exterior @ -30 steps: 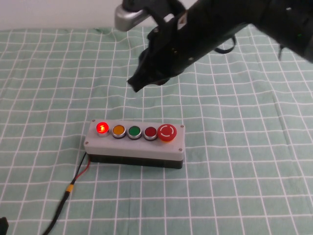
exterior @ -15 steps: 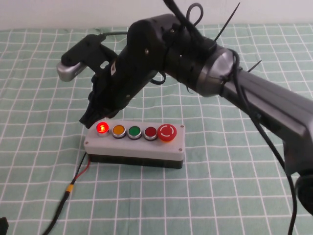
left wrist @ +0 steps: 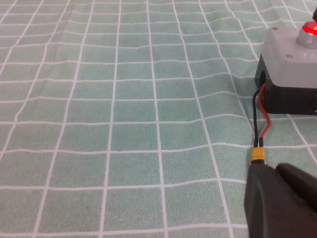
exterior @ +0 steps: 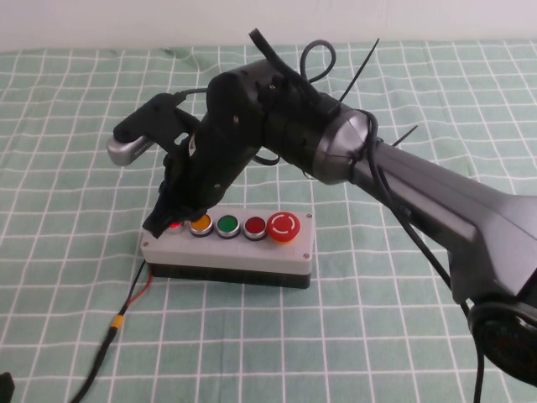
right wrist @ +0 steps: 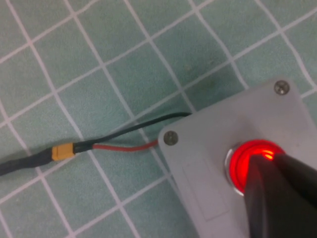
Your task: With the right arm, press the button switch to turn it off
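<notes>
The button switch (exterior: 252, 252) is an oblong box with a light grey top and black base, lying mid-table. Its row holds a lit red lamp (exterior: 175, 226), then orange (exterior: 200, 223), green (exterior: 226, 225) and red (exterior: 254, 226) buttons and a large red mushroom button (exterior: 284, 227). My right gripper (exterior: 162, 221) is shut, and its black tip rests on the lamp at the box's left end. The right wrist view shows the tip (right wrist: 258, 158) covering part of the glowing lamp (right wrist: 241, 166). My left gripper (left wrist: 271, 172) is shut and empty, low by the box's cable.
A black and red wire pair (exterior: 138, 290) with a yellow connector (exterior: 122, 320) runs from the box's left end toward the front left. A green checked cloth (exterior: 403, 319) covers the table. The long right arm (exterior: 403, 180) reaches in from the right above it.
My right gripper swung in from the back, dropped to the box's left end, and its tip now sits on the red lamp. The lamp still glows. The box shifted slightly left.
</notes>
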Tool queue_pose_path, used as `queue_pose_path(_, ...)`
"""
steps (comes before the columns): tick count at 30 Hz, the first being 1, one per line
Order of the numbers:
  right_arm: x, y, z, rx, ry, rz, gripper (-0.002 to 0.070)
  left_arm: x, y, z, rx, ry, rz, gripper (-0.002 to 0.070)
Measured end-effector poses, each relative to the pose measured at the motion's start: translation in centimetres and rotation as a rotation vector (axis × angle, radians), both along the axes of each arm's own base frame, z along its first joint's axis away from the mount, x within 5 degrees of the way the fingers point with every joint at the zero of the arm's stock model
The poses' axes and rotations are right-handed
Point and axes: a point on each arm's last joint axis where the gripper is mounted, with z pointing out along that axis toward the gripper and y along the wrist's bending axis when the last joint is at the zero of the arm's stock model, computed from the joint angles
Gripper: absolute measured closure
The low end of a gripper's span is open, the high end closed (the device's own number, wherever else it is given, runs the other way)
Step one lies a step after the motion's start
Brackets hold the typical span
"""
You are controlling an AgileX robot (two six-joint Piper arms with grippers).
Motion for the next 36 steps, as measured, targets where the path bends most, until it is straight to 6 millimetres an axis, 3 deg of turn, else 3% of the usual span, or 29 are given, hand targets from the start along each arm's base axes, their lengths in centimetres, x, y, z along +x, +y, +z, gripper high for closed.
queue_pose_path(4,-0.2,-0.4,2.7,0.01,-0.057,-0.003,0.0691,0.0,0.0,0.0,0.0,0.0,0.0,0.0678)
queue_pose_path(8,-1.5,-1.8,9.7,0.122,-0.174,-0.008,0.0691,0.0,0.0,0.0,0.0,0.0,0.0,0.0678)
queue_pose_path(12,-4.2,-4.9,17.5,0.226,-0.297,-0.014,0.0691,0.0,0.0,0.0,0.0,0.0,0.0,0.0678)
queue_pose_path(16,-6.9,-8.7,22.4,0.203,-0.384,-0.037,0.0691,0.0,0.0,0.0,0.0,0.0,0.0,0.0678)
queue_pose_path(23,-10.4,-13.8,27.6,0.2,-0.5,-0.089,0.0691,0.0,0.0,0.0,0.0,0.0,0.0,0.0678)
queue_pose_path(28,-14.5,-18.2,31.8,0.293,-0.586,-0.107,0.0691,0.0,0.0,0.0,0.0,0.0,0.0,0.0678)
queue_pose_path(32,-17.3,-21.1,33.2,0.318,-0.608,-0.11,0.0691,0.0,0.0,0.0,0.0,0.0,0.0,0.0678)
queue_pose_path(36,-19.8,-23.8,32.2,0.281,-0.577,-0.109,0.0691,0.0,0.0,0.0,0.0,0.0,0.0,0.0678)
